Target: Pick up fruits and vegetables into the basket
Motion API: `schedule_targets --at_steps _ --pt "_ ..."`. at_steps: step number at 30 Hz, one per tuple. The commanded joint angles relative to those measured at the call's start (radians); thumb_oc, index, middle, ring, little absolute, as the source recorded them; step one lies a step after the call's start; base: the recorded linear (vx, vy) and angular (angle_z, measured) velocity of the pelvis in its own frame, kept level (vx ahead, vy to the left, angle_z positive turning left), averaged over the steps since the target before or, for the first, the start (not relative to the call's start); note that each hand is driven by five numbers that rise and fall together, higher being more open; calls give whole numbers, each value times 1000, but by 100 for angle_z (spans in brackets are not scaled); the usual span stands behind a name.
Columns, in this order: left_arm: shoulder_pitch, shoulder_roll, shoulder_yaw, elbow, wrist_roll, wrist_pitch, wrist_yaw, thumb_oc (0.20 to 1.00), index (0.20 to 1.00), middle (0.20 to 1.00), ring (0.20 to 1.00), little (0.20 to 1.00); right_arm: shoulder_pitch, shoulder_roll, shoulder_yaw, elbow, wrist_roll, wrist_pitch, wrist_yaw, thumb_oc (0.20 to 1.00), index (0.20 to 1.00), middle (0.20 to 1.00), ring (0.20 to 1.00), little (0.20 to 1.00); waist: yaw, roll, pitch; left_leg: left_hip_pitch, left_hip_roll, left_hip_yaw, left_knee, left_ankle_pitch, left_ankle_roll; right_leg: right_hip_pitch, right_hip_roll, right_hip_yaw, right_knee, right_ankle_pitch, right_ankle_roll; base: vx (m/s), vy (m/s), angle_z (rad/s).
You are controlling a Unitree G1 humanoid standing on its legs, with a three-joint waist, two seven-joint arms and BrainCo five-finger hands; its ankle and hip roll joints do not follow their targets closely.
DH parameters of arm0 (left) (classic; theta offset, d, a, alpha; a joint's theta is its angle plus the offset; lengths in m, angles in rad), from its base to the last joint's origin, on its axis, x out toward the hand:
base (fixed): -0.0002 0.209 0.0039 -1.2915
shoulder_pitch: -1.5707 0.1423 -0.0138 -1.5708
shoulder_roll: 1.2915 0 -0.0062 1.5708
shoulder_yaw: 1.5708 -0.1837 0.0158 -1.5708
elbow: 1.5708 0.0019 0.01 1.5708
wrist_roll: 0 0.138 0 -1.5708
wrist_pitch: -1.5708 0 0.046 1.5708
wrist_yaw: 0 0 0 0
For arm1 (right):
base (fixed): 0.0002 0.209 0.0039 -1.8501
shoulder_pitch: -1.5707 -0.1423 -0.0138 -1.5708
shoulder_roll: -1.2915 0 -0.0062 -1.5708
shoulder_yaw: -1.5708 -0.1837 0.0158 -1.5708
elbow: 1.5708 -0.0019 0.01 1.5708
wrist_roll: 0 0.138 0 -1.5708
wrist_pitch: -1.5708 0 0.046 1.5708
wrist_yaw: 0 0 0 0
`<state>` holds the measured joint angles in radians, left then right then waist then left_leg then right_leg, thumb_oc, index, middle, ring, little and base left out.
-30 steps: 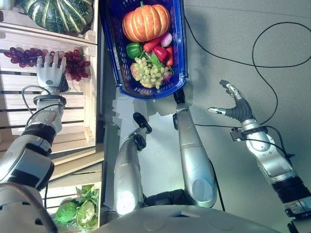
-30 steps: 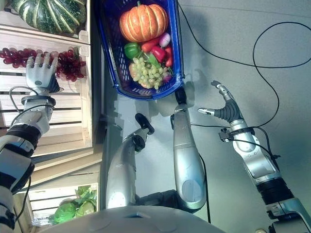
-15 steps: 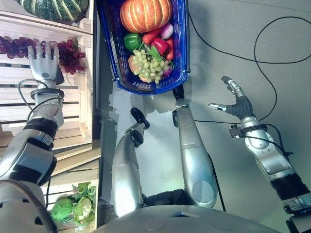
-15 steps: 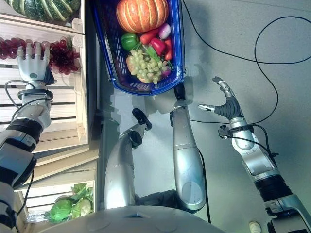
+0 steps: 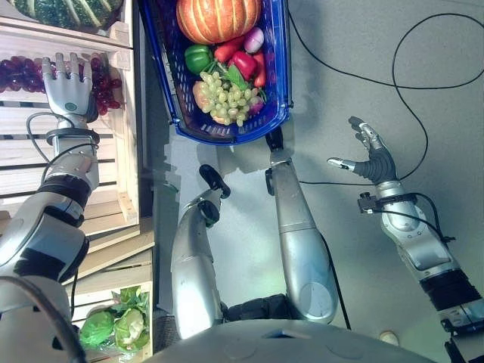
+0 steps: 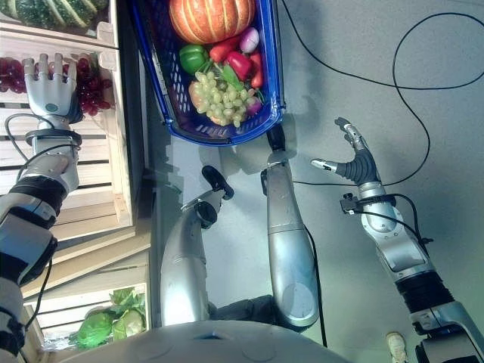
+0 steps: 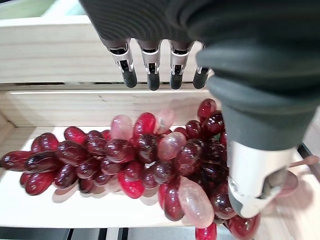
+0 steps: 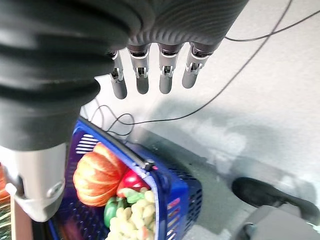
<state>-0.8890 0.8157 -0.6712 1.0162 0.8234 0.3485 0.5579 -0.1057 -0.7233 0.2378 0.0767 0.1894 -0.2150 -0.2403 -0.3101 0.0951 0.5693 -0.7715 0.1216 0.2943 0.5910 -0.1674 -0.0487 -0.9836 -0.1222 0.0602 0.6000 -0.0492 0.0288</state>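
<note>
While the red grapes [image 7: 150, 165] lay in the wooden crate [image 5: 113, 136] at ten o'clock, the left hand [image 5: 66, 87] hovered over them, fingers straight; curling beneath the bunch's thick middle would probably grip best. Idle, the right hand [image 5: 370, 155] hung spread at three o'clock from the blue basket [image 5: 280, 68].

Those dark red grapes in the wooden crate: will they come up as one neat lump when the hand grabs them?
Probably not neatly. The red grapes sprawl in a long loose bunch, so the ends would likely droop from the left hand. Their glossy round skins look slippery, so the open fingers may slide off.
</note>
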Motion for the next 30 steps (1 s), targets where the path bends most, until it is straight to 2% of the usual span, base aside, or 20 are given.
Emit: schedule_targets --at_steps 1,11,14,21,27,30 --pt "22 59 5 76 -24 43 -22 1000 1000 1000 1000 1000 16 8 25 -11 39 -66 -13 1000 1000 1000 1000 1000 -17 -19 -49 -85 -15 14 81 -88 37 -23 -4 -2 -41 -37 76 0 0 0" --pt "33 47 -2 133 -159 35 -93 1000 1000 1000 1000 1000 13 12 29 21 80 -88 4 1000 1000 1000 1000 1000 -19 -16 -49 -113 -11 18 90 -87 36 -51 -4 4 -42 -30 75 -2 5 -1" --pt "37 48 10 147 -159 56 -93 1000 1000 1000 1000 1000 15 13 25 32 97 -98 6 1000 1000 1000 1000 1000 -18 -18 -49 -124 -11 15 91 -84 35 -61 -2 5 -42 -28 73 0 0 0" --pt "23 53 14 171 -176 81 -69 1000 1000 1000 1000 1000 9 13 24 51 124 -117 0 1000 1000 1000 1000 1000 -17 -22 -49 -154 -11 11 102 -85 38 -87 1 4 -35 -25 70 0 0 0" --pt "2 64 20 180 -209 119 22 1000 1000 1000 1000 1000 2 8 34 77 126 -151 -3 1000 1000 1000 1000 1000 -16 -24 -49 -185 -9 6 117 -89 42 -117 6 9 -21 -24 65 0 18 0" --pt "-13 66 23 171 -203 146 35 1000 1000 1000 1000 1000 0 8 40 79 130 -162 -4 1000 1000 1000 1000 1000 -14 -29 -49 -197 -9 2 123 -91 44 -124 8 5 -17 -25 65 -4 -8 3"
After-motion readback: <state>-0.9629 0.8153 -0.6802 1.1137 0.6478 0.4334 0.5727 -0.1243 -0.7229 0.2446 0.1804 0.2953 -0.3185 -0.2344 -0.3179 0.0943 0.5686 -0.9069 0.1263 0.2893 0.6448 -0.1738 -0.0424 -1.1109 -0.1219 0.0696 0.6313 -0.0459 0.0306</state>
